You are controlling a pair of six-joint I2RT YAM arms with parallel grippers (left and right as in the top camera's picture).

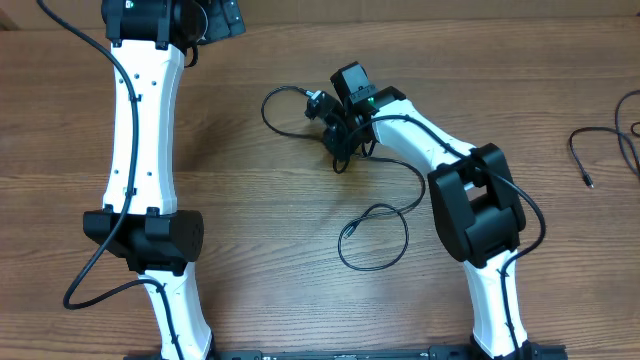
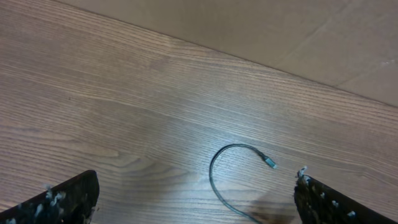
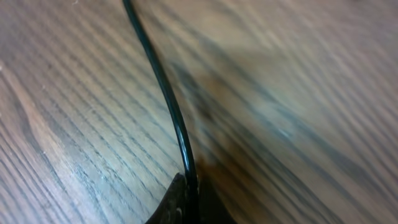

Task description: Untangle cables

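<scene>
We see thin black cables (image 1: 266, 108) lying slack on the wood. One strand (image 3: 168, 106) is pinched between the right gripper (image 3: 191, 206) tips, a slack loop (image 1: 342, 236) lies near it, and a stray cord (image 1: 580, 162) sits well apart.

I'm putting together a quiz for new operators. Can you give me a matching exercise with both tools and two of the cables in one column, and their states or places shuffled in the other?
Column one:
1. left tool
2. right tool
3. looped cable
4. stray cable

Column two:
a. at the far right edge of the table
b. shut on a thin black cable
c. open, holding nothing
d. held near the middle of the table

Pairs: 1-c; 2-b; 3-d; 4-a
</scene>
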